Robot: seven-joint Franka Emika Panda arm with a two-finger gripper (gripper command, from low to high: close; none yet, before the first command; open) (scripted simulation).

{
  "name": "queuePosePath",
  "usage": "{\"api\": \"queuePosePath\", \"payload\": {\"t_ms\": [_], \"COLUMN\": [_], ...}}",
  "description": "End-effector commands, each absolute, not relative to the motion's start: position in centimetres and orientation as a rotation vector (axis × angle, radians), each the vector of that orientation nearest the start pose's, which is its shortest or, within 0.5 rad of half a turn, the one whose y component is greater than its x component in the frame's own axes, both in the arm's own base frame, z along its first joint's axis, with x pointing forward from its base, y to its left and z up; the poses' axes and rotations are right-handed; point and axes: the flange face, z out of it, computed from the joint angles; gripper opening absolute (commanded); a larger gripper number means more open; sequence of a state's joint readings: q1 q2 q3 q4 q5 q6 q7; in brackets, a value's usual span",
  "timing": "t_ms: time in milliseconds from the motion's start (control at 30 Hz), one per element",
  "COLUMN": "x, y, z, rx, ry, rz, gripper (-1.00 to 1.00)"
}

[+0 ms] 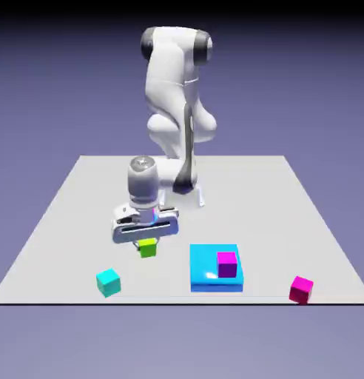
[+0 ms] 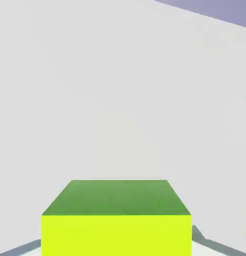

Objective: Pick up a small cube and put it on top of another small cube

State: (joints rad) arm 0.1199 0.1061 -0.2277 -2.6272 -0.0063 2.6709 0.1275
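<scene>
the green cube [image 2: 116, 235] is gripped between the closed fingertips of the gripper [image 1: 146, 243], low over the table [image 1: 237, 215]. the grasp appears done; the lift, the carry to another small cube, perhaps the cyan cube [image 1: 109, 283] near the gripper, and the release are left.

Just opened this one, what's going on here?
The robot arm's gripper has its fingers closed on a small green cube, low over the table. No cube is stacked on another small cube yet. The cyan cube sits near the table's front edge, the magenta cube rests on the flat blue block, and a crimson cube stands at the exterior view's right.
</scene>
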Motion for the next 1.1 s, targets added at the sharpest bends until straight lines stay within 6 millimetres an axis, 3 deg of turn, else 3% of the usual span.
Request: {"api": "queuePosePath", "payload": {"t_ms": [0,133,167,400,633,667,700,733,867,900,933,1067], "x": [42.5,45.8,46.6,50.4,50.5,51.2,52.6,52.6,52.6,52.6,52.6,52.6], "y": [-1.9,8.3,10.1,22.1,35.6,36.2,34.7,34.7,34.5,34.5,34.5,34.7], "z": [21.6,24.0,24.2,25.3,25.9,25.3,24.5,24.5,17.5,17.5,17.5,24.5], "rx": [-3.176,-3.188,-3.179,-3.081,-2.915,-2.914,-2.946,-2.946,-2.946,-2.946,-2.946,-2.946], "ry": [0.148,-0.454,-0.535,-0.935,-1.313,-1.282,-1.177,-1.177,-1.177,-1.177,-1.177,-1.177], "rz": [0.114,0.127,0.122,0.078,0.041,0.031,0.021,0.021,0.021,0.021,0.021,0.021], "gripper": [-1.00,-1.00,-1.00,-1.00,-1.00,-1.00,-1.00,-1.00,-1.00,1.00,1.00,1.00]}}
